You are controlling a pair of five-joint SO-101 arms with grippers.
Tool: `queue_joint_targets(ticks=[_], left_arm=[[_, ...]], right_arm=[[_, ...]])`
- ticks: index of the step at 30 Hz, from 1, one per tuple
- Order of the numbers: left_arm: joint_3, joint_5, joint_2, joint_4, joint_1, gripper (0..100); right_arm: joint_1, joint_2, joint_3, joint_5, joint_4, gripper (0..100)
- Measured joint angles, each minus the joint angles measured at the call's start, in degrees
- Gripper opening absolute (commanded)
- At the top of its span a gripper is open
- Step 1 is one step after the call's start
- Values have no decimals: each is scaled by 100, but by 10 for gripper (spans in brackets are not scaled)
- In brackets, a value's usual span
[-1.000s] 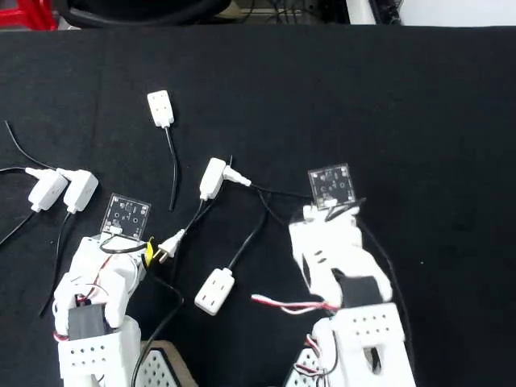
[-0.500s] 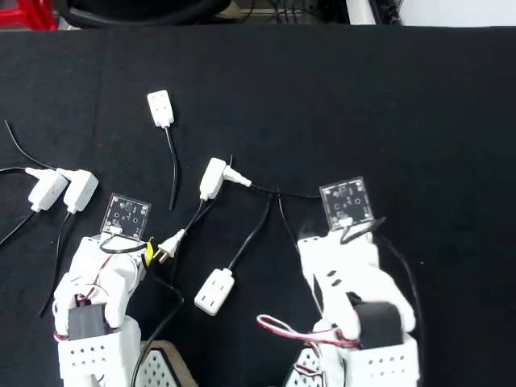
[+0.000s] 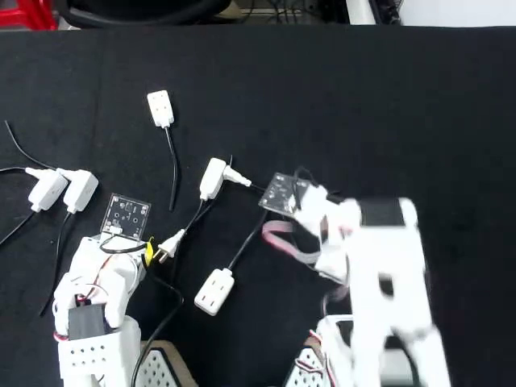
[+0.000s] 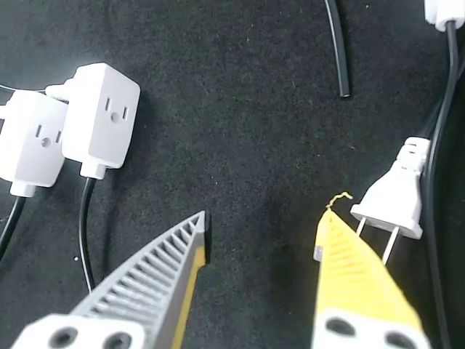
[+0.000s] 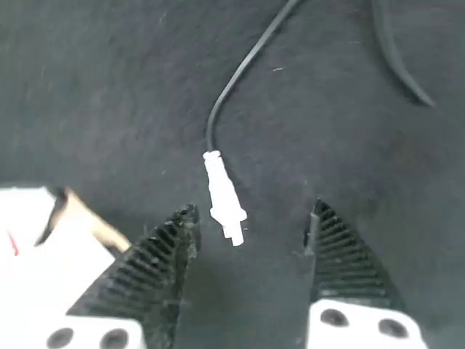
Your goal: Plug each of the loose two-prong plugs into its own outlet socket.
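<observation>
2-prong plug: flat on table, between right gripper, jaws wide open, empty. Likely light, rigid; cord limp. Grasp across moulded body. Left gripper: open, empty, beside 2nd plug.

1. A socket pair lies at the table's left side, touching side by side.
2. The first plug lies just beside a jaw of the left gripper.
3. The second plug lies between the right gripper's parted jaws.

Five white outlet sockets, at least three two-prong plugs, two robot arms
</observation>
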Motion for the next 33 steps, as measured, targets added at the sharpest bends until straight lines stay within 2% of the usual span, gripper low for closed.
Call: queue_joint_targets(ticks=[3, 6, 11, 16, 23, 30, 33], left_arm=[[0, 0, 0, 0, 0, 242], [0, 0, 0, 0, 0, 242], [0, 0, 0, 0, 0, 242], [0, 0, 0, 0, 0, 242], [0, 0, 0, 0, 0, 242], [0, 0, 0, 0, 0, 242], [0, 0, 0, 0, 0, 242]], right_arm=[[105, 1530, -466, 554, -9, 276], [105, 2769, -844, 782, -35, 276], [105, 3754, -1222, 1196, -114, 275], [105, 4149, -1257, 1626, -114, 226], [114, 4202, -1257, 1899, -114, 250], [853, 4202, -1240, 1987, -149, 251], [923, 4202, -1011, 2004, -334, 251]])
